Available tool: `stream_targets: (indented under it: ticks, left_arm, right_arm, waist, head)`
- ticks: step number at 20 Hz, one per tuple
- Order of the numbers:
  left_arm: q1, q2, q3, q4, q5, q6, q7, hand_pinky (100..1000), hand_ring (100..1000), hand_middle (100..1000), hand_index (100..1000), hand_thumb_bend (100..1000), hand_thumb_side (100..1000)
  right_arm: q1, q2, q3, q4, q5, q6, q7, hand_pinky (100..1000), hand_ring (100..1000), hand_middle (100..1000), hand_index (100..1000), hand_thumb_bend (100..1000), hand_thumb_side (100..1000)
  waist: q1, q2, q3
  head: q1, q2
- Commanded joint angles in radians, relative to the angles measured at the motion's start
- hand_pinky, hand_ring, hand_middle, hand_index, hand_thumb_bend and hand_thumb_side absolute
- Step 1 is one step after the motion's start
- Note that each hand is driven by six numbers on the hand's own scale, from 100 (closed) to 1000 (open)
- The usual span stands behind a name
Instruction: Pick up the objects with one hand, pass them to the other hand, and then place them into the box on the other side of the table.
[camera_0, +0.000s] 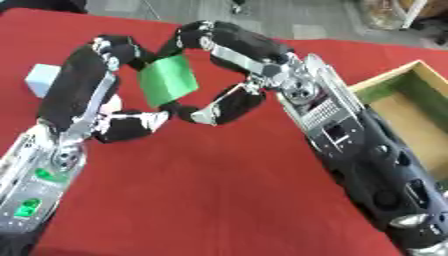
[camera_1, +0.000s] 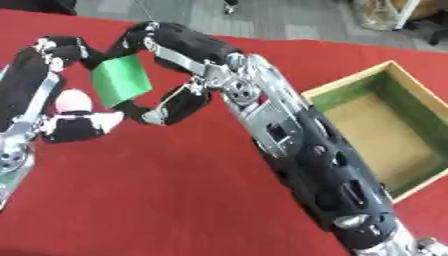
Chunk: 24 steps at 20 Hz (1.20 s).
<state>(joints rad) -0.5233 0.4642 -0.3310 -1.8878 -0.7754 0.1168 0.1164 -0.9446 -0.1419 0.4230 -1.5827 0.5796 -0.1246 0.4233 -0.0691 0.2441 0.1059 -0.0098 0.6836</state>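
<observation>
Red counter (camera_0: 219, 200), wooden box (camera_1: 385, 125) on the right w/ nothing in it afaict. Mid-handoff: left hand (camera_0: 83, 95) and right hand (camera_0: 236, 60) both curled round the green block (camera_0: 168, 80), held above the counter. Drop-off not done yet. Pale object (camera_0: 41, 80) far left, maybe next.

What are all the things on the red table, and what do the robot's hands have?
Green block: one, green, held up between both hands.
Pale block: one, whitish-blue, far left on the table, partly behind the left hand.
Pinkish round thing: one, pale pink, under the left hand; cannot tell what it is.
Box: one, wooden with a green lining, right side.
Table: one, red cloth.
Left hand: black, curled on the green block.
Right hand: black, curled on the green block.
</observation>
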Motion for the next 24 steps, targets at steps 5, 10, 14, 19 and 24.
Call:
stream_targets:
  ticks: [5, 10, 14, 19, 24]
  left_arm:
    - [-0.016, 0.005, 0.009, -0.024, 0.024, -0.006, 0.008, 695, 519, 440, 455, 495, 159]
    - [-0.013, 0.007, 0.01, -0.018, 0.018, -0.007, 0.001, 698, 524, 454, 491, 550, 156]
    - [-0.008, 0.009, 0.012, -0.019, 0.018, -0.005, 0.009, 708, 545, 493, 561, 633, 193]
    - [0.001, 0.024, 0.017, -0.016, -0.004, -0.003, -0.002, 770, 681, 660, 761, 919, 381]
    - [0.022, 0.052, 0.028, -0.009, -0.042, 0.011, -0.018, 787, 706, 691, 790, 989, 441]
  right_arm:
    - [-0.014, 0.004, -0.005, -0.004, -0.089, 0.026, -0.074, 794, 703, 451, 563, 364, 100]
    - [-0.013, 0.0, -0.002, -0.006, -0.126, 0.033, -0.079, 784, 674, 371, 493, 342, 100]
    - [-0.011, -0.003, -0.005, -0.006, -0.13, 0.043, -0.068, 775, 653, 343, 466, 347, 100]
    - [-0.004, -0.019, -0.02, -0.022, -0.152, 0.066, -0.066, 772, 645, 336, 461, 352, 100]
    - [0.012, -0.077, -0.057, -0.069, -0.188, 0.104, -0.077, 769, 643, 335, 463, 348, 100]
  waist:
    - [0.0, 0.002, -0.001]
    - [0.0, 0.003, -0.003]
    - [0.0, 0.004, -0.005]
    - [0.002, 0.004, -0.009]
    - [0.006, 0.008, -0.018]
  head:
    - [0.001, -0.009]
    - [0.003, -0.017]
    - [0.004, -0.024]
    - [0.001, -0.02]
    - [-0.014, -0.019]
